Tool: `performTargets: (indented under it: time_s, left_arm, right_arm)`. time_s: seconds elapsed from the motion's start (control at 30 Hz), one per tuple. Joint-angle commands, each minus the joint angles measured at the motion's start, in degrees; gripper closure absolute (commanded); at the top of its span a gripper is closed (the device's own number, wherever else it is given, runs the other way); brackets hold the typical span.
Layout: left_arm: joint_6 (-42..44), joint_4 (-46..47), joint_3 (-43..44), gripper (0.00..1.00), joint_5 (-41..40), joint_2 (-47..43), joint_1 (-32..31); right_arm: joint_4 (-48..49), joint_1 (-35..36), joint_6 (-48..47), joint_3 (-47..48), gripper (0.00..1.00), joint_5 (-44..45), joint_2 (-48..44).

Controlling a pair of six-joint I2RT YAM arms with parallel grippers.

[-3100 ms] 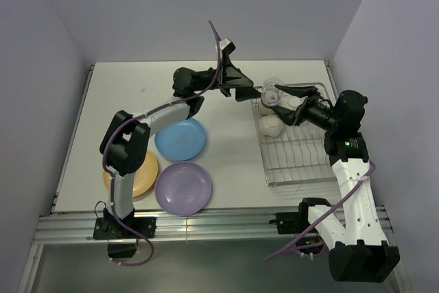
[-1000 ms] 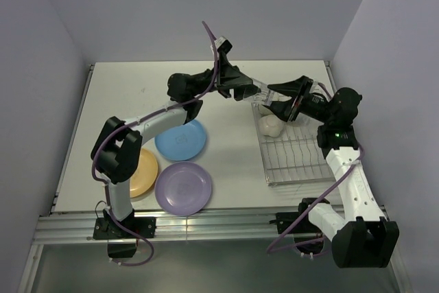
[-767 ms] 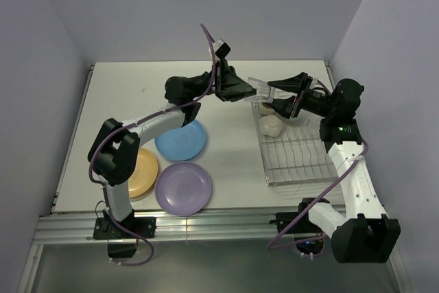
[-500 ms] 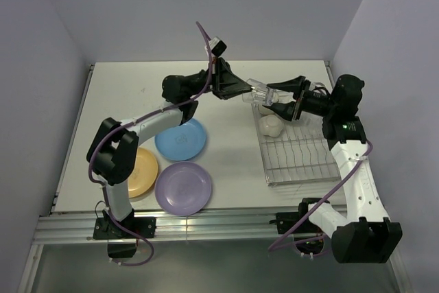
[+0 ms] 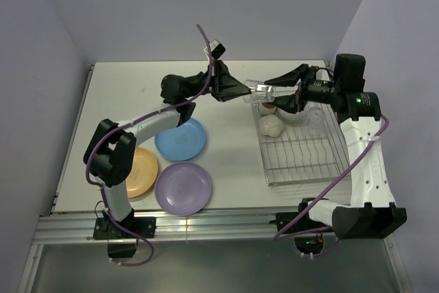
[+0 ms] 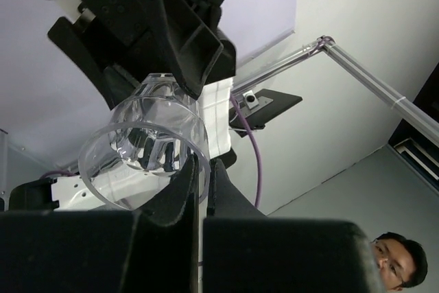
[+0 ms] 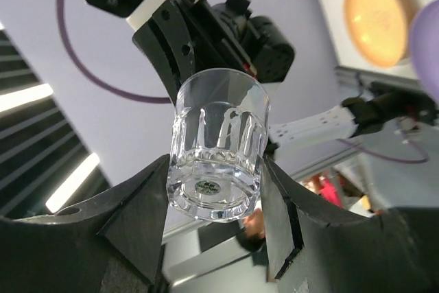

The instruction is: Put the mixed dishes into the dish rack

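**A:** From above, where is the clear glass (image 5: 259,94), and why so high?

**B:** It lies on its side in the air, over the far left corner of the dish rack (image 5: 305,159), between the two arms. The left jaws have its mouth end and the right jaws its base. I read that as a hand-over, to get a better grip for setting it down.

**A:** And the rest?

**B:** The blue plate (image 5: 180,139), orange plate (image 5: 137,171) and purple plate (image 5: 183,187) lie on the counter (image 5: 123,94), left of the rack. A white bowl (image 5: 271,125) sits inside it.

**A:** Left wrist view?

**B:** The left jaws are pinched narrow on the thin wall at the rim. Beyond it, the right jaws clasp the base.

**A:** Right wrist view?

**B:** The base faces the lens. The black fingers (image 7: 137,224) press its sides at a middling spread. I judge that both arms hold it, so it cannot drop.
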Motion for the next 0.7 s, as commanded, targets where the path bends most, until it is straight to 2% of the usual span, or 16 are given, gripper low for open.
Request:
performTargets:
  time_s: [0.0,0.03,0.07,0.1,0.13,0.27,0.47,0.57,0.6,0.63,0.67]
  left_arm:
    - [-3.44,-2.72,-1.84,0.99,10.29,-0.22,-3.46]
    - [-3.7,-2.55,-2.1,0.91,10.29,-0.22,-3.37]
    - [-4.05,-1.94,-3.06,0.68,10.21,-0.31,-3.28]
    - [-4.32,-1.85,-3.86,0.54,10.03,-0.4,-3.11]
    - [-4.5,-1.5,-4.56,0.01,9.68,-0.83,-2.59]
    - [-6.34,0.7,-9.82,0.01,8.63,-1.8,-1.35]
    - [-3.71,-3.06,-16.33,0.01,8.09,-4.0,0.14]
    - [2.51,-13.32,-20.28,0.01,7.05,-6.97,1.81]
    - [5.4,-17.71,-21.17,0.01,6.43,-8.03,2.51]
    - [12.05,-27.85,-21.61,0.01,5.56,-9.26,4.08]
    - [15.68,-33.52,-21.62,0.01,4.94,-11.8,4.88]
  right_arm:
    - [-2.65,1.45,-14.2,6.67,1.0,9.8,1.75]
    - [-3.1,1.45,-14.99,7.12,1.0,10.34,1.93]
    - [-3.45,1.45,-16.57,7.47,1.0,10.78,2.28]
    - [-4.85,1.45,-17.28,8.35,1.0,11.48,2.54]
    - [-5.38,1.45,-19.2,8.96,1.0,12.88,2.89]
    - [-9.6,1.45,-23.08,11.08,1.0,16.84,3.69]
    - [-10.31,1.19,-24.4,11.96,1.0,19.13,4.22]
    - [-13.02,1.01,-27.12,14.58,1.0,22.37,4.91]
    - [-16.43,0.93,-28.52,17.29,1.0,26.12,5.53]
    - [-17.85,0.84,-31.67,18.45,1.0,28.25,5.97]
    - [-20.13,0.84,-33.35,19.25,1.0,30.45,6.67]
